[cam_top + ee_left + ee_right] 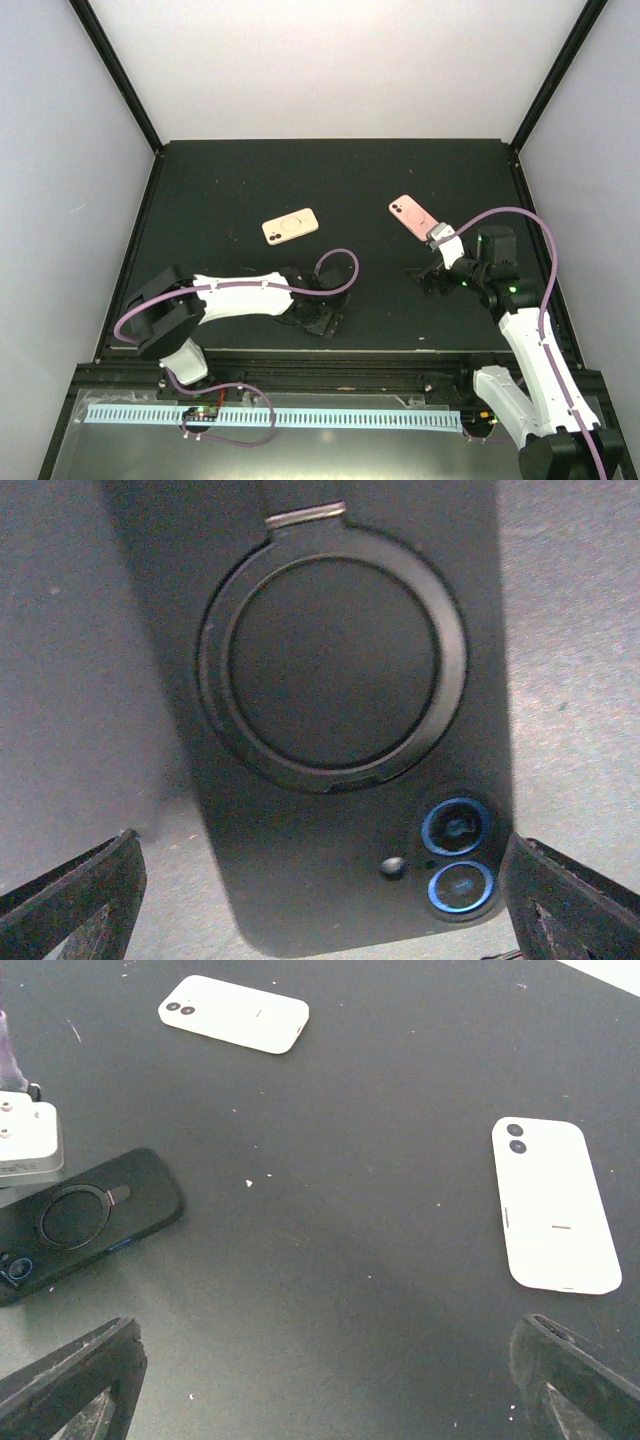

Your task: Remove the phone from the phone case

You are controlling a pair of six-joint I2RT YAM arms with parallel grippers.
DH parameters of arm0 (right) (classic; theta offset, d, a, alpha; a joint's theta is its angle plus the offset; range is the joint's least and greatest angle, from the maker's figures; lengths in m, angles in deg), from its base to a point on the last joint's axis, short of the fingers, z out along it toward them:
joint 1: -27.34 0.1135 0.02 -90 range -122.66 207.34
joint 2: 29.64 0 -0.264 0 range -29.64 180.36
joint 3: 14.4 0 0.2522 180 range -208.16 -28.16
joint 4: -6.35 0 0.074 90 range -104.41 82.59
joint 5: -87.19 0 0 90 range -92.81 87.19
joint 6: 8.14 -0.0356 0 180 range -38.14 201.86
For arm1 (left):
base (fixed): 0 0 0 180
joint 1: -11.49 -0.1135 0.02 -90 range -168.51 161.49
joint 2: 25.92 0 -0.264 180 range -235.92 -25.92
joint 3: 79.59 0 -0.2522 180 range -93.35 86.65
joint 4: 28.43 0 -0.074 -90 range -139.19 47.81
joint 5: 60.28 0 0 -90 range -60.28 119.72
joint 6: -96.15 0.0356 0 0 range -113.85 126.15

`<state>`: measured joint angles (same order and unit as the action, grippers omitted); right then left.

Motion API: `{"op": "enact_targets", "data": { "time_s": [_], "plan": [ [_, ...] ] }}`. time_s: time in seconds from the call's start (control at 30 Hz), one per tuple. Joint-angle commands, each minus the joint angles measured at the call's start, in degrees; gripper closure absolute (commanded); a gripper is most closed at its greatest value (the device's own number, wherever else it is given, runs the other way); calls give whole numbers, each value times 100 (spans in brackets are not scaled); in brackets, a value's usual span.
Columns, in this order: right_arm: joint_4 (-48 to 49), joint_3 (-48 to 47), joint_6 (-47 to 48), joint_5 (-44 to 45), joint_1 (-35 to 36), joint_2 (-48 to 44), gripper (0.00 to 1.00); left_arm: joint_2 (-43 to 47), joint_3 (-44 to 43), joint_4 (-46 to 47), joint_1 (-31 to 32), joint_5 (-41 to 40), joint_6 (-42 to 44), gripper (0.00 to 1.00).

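**Left claw spread over the black-cased phone**

A matte black table (230,180) fills the floor of a white-walled booth. The left claw (320,920) hangs low over it. This claw is released, and its two dark fingers (70,900) are spread wide to either side of the phone case (330,730).

The case is black and lies flat, back up, directly under the claw. The phone (460,890) is inside it, with its blue-rimmed lenses showing through the cutout at the end nearest the fingers. The finger on the lens side sits just beside the case's edge, and I cannot tell whether it touches. The other finger stands apart from the opposite edge. Further ahead of the claw, a round ring (452,665) lies folded flat on the back of the case.

Well beyond the left claw, toward the far wall, a beige case (290,226) with a circular mark rests flat on the table.

The right claw (320,1390) is released too. Its fingers are wide apart above the table surface, well off to the side of the black case. A pink phone (413,216) lies near it, just beyond its tip, back up.
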<state>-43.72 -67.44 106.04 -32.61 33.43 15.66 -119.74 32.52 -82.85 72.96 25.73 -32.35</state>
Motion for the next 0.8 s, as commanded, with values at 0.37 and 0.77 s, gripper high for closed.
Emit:
{"op": "enact_targets", "data": {
  "time_s": [0.37,0.77],
  "plan": [
    [132,26,-79,-17,22,-135,0,-685,-524,-121,35,86,-633,1],
    [491,92,-224,482,22,-347,0,-1065,-732,-1167,58,-514,-705,5]
  ]
}}
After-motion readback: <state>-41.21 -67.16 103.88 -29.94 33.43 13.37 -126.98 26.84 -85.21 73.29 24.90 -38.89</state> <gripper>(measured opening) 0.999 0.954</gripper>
